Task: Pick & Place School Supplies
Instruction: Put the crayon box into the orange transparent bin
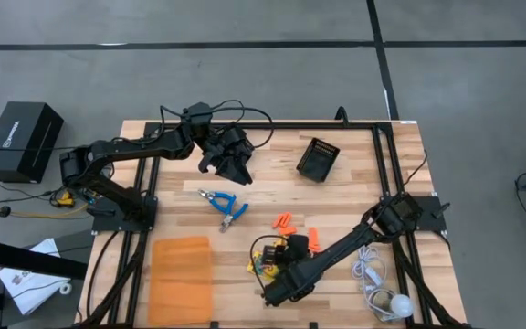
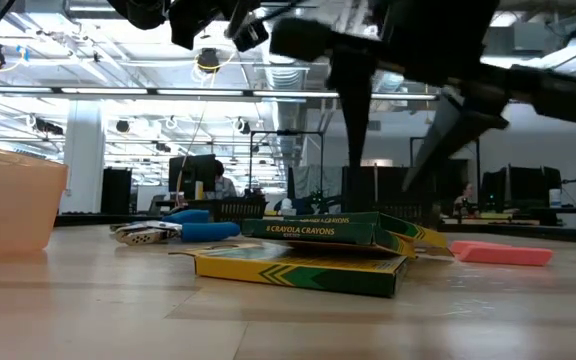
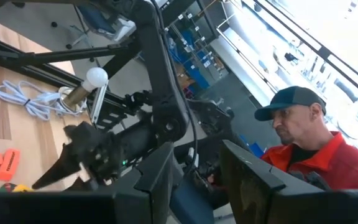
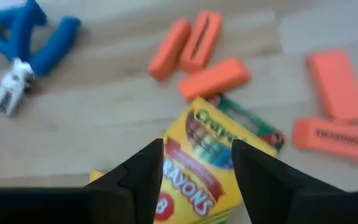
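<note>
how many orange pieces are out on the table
5: three clustered beyond the crayon box, two off to one side. More may be hidden.

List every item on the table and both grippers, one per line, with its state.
Crayon boxes: lying flat, stacked, not gripped.
Blue-handled tool: lying flat, untouched.
Orange pieces: scattered flat on the wood.
Black mesh bin: standing upright.
White cord with bulb: lying near the table edge.
Right gripper: open, over the crayon boxes.
Left gripper: open, empty, raised.
</note>
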Robot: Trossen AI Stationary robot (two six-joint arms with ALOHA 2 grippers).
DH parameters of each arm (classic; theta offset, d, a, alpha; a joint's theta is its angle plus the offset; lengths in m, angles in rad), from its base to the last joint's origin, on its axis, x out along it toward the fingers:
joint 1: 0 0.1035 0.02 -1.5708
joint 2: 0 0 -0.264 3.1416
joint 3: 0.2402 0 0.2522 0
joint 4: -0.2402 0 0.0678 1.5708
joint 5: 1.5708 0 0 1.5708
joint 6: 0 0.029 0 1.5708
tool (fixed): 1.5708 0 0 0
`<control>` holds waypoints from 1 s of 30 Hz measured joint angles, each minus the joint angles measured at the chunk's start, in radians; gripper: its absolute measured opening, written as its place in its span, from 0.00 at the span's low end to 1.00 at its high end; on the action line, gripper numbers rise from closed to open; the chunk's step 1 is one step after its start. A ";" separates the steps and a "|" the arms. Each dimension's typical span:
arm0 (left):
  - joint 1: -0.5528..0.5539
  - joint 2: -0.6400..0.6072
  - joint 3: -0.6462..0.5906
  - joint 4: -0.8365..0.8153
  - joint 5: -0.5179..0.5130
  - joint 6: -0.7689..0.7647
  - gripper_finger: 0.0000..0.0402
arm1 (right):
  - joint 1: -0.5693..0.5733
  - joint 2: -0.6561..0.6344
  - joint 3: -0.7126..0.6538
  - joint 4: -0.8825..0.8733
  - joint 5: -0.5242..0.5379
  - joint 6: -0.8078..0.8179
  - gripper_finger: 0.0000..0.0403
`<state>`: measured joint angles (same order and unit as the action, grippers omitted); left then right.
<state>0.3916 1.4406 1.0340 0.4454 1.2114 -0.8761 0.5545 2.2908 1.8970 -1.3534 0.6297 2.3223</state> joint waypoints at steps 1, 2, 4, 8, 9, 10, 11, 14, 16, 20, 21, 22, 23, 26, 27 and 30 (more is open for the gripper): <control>0.000 0.000 0.000 0.002 0.000 0.000 0.32 | 0.000 -0.011 0.006 -0.035 0.004 -0.011 0.46; 0.000 0.000 0.000 0.004 0.000 0.000 0.32 | 0.000 -0.020 0.011 -0.063 0.016 -0.015 0.46; 0.000 0.000 0.000 0.006 -0.002 0.000 0.32 | 0.000 -0.042 0.010 -0.150 0.064 -0.032 0.47; 0.000 0.000 0.000 0.008 -0.007 0.000 0.32 | 0.000 -0.113 -0.005 -0.209 0.177 -0.102 0.48; 0.000 0.000 0.000 0.008 -0.006 0.001 0.32 | 0.000 -0.141 -0.012 -0.203 0.221 -0.147 0.48; 0.000 0.000 0.000 0.007 -0.006 0.002 0.32 | -0.005 -0.165 -0.011 -0.190 0.253 -0.188 0.48; 0.000 0.000 0.000 0.007 -0.006 0.004 0.32 | -0.010 -0.185 -0.009 -0.184 0.270 -0.228 0.48; 0.000 0.000 0.000 0.005 -0.002 0.049 0.32 | -0.031 -0.240 -0.013 -0.210 0.269 -0.349 0.48; 0.000 0.000 0.000 -0.017 -0.002 0.127 0.31 | -0.047 -0.300 -0.013 -0.215 0.287 -0.410 0.49; 0.003 0.000 0.000 -0.211 -0.031 0.382 0.28 | -0.074 -0.435 -0.011 -0.206 0.368 -0.519 0.50; 0.003 0.000 0.000 -0.286 -0.062 0.465 0.27 | -0.079 -0.467 -0.012 -0.205 0.380 -0.534 0.50; 0.003 0.000 0.000 -0.370 -0.103 0.560 0.26 | -0.082 -0.498 -0.012 -0.205 0.391 -0.544 0.50; 0.003 -0.001 0.000 -0.456 -0.161 0.668 0.24 | -0.087 -0.531 -0.012 -0.205 0.402 -0.547 0.50; -0.006 -0.017 0.000 -0.688 -0.396 1.034 0.21 | -0.086 -0.622 -0.011 -0.196 0.466 -0.574 0.51; -0.013 -0.019 0.001 -0.752 -0.482 1.150 0.21 | -0.081 -0.647 -0.011 -0.182 0.492 -0.600 0.51; -0.035 -0.036 -0.001 -0.925 -0.692 1.402 0.20 | -0.067 -0.712 -0.011 -0.141 0.539 -0.705 0.51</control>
<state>0.3570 1.4042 1.0329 -0.4792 0.5190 0.5261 0.4876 1.5791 1.8858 -1.4945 1.1690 1.6178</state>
